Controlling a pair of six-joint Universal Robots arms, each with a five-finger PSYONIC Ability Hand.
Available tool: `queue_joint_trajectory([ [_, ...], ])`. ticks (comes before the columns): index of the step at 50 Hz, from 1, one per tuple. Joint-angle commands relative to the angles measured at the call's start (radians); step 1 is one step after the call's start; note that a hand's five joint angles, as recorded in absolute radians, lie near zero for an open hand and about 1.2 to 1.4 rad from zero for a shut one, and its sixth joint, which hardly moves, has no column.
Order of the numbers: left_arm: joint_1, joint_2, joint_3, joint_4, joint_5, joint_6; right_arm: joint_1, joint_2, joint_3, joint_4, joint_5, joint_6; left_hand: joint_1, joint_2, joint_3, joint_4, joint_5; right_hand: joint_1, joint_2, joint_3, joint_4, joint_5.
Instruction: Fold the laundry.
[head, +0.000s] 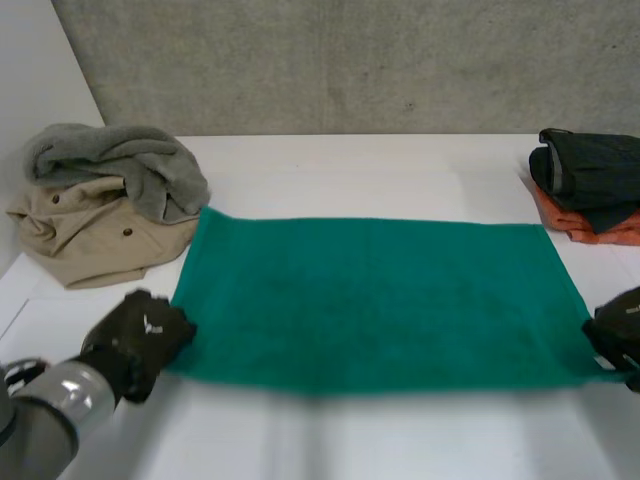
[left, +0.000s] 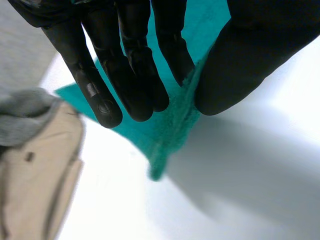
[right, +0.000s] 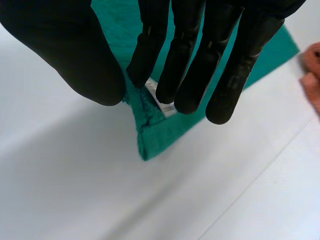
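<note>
A green towel (head: 370, 300) lies spread flat across the middle of the white table. My left hand (head: 140, 338) is at its near left corner. In the left wrist view that hand (left: 125, 55) pinches the towel corner (left: 170, 135) between straight fingers and thumb. My right hand (head: 620, 335) is at the towel's near right corner. In the right wrist view the right hand (right: 200, 55) pinches the corner (right: 152, 132) between thumb and fingers, beside a small white label (right: 162, 102).
A heap of unfolded laundry sits at the back left, a grey garment (head: 120, 165) on a beige one (head: 85, 235), also beside my left hand (left: 35, 170). Folded dark (head: 590, 170) and orange (head: 590, 225) clothes are stacked at the back right.
</note>
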Motion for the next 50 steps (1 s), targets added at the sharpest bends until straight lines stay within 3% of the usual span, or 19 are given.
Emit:
queue_joint_trajectory([
  [1, -0.036, -0.052, 0.089, -0.013, 0.012, -0.011, -0.003, -0.003, 0.006, -0.080, -0.045, 0.017, 0.261, 0.197, 0.199, 0.193, 0.245, 0.396, 0.217, 0.212, 0.208, 0.227],
  [5, -0.074, -0.212, 0.204, 0.119, 0.001, -0.017, 0.050, 0.119, -0.055, -0.295, -0.052, 0.127, 0.261, 0.197, 0.199, 0.193, 0.245, 0.396, 0.217, 0.212, 0.208, 0.227],
  [9, -0.096, -0.381, 0.346, 0.213, -0.011, -0.023, 0.168, 0.262, -0.170, -0.488, 0.003, 0.198, 0.261, 0.197, 0.199, 0.193, 0.245, 0.396, 0.217, 0.212, 0.208, 0.227],
  [15, -0.103, -0.621, 0.629, 0.300, -0.155, -0.023, 0.235, 0.443, -0.356, -0.671, 0.158, 0.193, 0.261, 0.197, 0.199, 0.193, 0.245, 0.396, 0.217, 0.212, 0.208, 0.227],
  [18, -0.105, -0.726, 0.780, 0.329, -0.206, -0.025, 0.253, 0.533, -0.445, -0.758, 0.152, 0.187, 0.261, 0.197, 0.199, 0.193, 0.245, 0.396, 0.217, 0.212, 0.208, 0.227],
  [26, -0.123, -0.915, 1.031, 0.478, -0.209, -0.023, 0.288, 0.739, -0.643, -0.959, 0.141, 0.178, 0.261, 0.197, 0.199, 0.193, 0.245, 0.396, 0.217, 0.212, 0.208, 0.227],
  [27, -0.126, -0.930, 1.046, 0.496, -0.211, -0.023, 0.294, 0.757, -0.659, -0.970, 0.147, 0.180, 0.261, 0.197, 0.199, 0.193, 0.245, 0.257, 0.078, 0.073, 0.070, 0.088],
  [28, -0.131, -0.945, 1.060, 0.518, -0.211, -0.023, 0.300, 0.776, -0.676, -0.979, 0.155, 0.181, 0.261, 0.197, 0.199, 0.193, 0.245, -0.192, -0.371, -0.376, -0.379, -0.361],
  [29, -0.137, -0.962, 1.077, 0.547, -0.209, -0.019, 0.314, 0.800, -0.701, -0.996, 0.161, 0.186, -0.314, -0.378, -0.376, -0.382, -0.331, -0.826, -1.005, -1.010, -1.013, -0.995],
  [30, -0.139, -0.968, 1.084, 0.561, -0.212, -0.019, 0.319, 0.806, -0.707, -1.002, 0.165, 0.189, -0.782, -0.846, -0.844, -0.850, -0.798, -0.826, -1.005, -1.010, -1.013, -0.995],
  [31, -0.140, -0.973, 1.092, 0.573, -0.217, -0.014, 0.325, 0.808, -0.712, -1.009, 0.170, 0.193, -0.961, -1.025, -1.022, -1.029, -0.977, -0.826, -1.005, -1.010, -1.013, -0.995],
  [32, -0.142, -0.974, 1.095, 0.585, -0.220, -0.014, 0.330, 0.805, -0.713, -1.012, 0.178, 0.197, -0.877, -0.941, -0.938, -0.945, -0.893, -0.826, -1.005, -1.010, -1.013, -0.995],
  [36, -0.149, -0.953, 1.072, 0.608, -0.240, -0.020, 0.350, 0.758, -0.674, -1.003, 0.212, 0.255, -0.961, -1.025, -1.022, -1.029, -0.977, -0.826, -1.005, -1.010, -1.013, -0.995],
  [43, -0.166, -0.820, 0.894, 0.616, -0.240, -0.032, 0.340, 0.512, -0.457, -0.917, 0.205, 0.431, -0.961, -1.025, -1.022, -1.029, -0.977, -0.826, -1.005, -1.010, -1.013, -0.995],
  [50, -0.168, -0.714, 0.720, 0.613, -0.245, -0.091, 0.258, 0.379, -0.293, -0.707, 0.106, 0.520, -0.961, -1.025, -1.022, -1.029, -0.977, -0.826, -1.005, -1.010, -1.013, -0.995],
])
